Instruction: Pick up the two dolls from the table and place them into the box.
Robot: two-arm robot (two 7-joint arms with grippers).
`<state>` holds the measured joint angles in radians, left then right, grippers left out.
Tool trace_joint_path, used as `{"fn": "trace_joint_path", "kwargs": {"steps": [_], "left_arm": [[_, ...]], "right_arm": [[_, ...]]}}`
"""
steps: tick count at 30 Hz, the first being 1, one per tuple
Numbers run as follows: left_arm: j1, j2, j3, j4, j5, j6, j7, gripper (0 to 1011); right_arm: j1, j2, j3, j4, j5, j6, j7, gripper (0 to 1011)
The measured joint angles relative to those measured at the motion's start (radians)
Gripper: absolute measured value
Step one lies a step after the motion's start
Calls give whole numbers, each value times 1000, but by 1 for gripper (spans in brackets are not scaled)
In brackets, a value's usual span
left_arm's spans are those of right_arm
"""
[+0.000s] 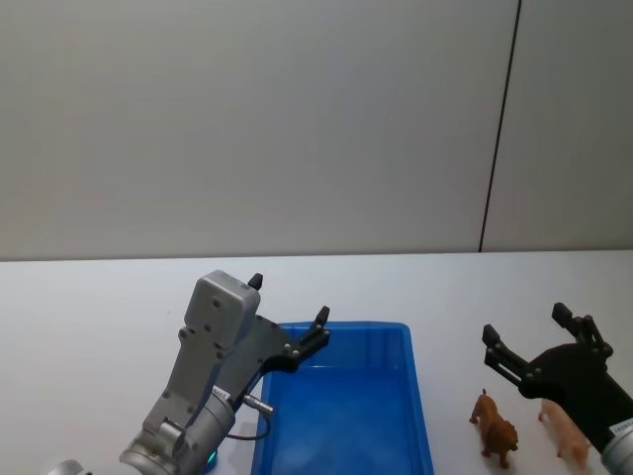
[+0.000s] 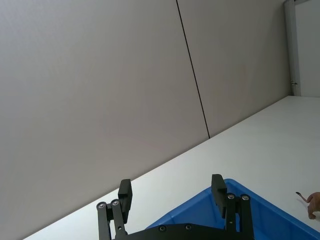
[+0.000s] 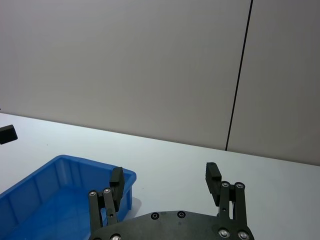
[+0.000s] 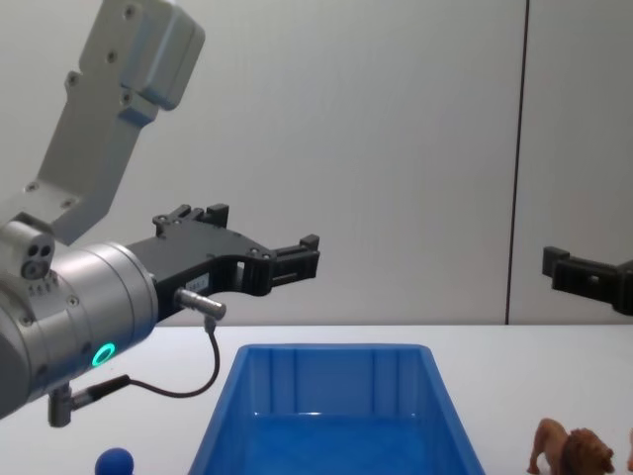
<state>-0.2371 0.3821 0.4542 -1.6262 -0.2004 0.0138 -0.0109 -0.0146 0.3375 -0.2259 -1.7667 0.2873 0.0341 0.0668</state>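
Brown lion (image 1: 494,427) and pink pig (image 1: 564,427) stand on the desk (image 1: 99,317) right of the blue bin (image 1: 356,327), just below the right gripper (image 1: 524,327), the nearer arm, fingers spread and empty; left gripper (image 1: 289,299), also spread, hovers at the bin's left rim

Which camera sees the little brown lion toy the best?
The head view: the small brown toy lion figurine stands whole on the white table, between the blue plastic bin and the pale pink pig figurine. The chest view shows it side-on, low at the picture's edge. The left wrist view catches just its tail end.
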Motion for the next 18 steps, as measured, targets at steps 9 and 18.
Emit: {"fn": "trace_joint_path", "kwargs": {"steps": [9, 18], "left_arm": [[0, 0, 0, 0, 0, 0, 0, 1002], [0, 0, 0, 0, 0, 0, 0, 1002]], "right_arm": [[0, 0, 0, 0, 0, 0, 0, 1001], [0, 0, 0, 0, 0, 0, 0, 1001]]}}
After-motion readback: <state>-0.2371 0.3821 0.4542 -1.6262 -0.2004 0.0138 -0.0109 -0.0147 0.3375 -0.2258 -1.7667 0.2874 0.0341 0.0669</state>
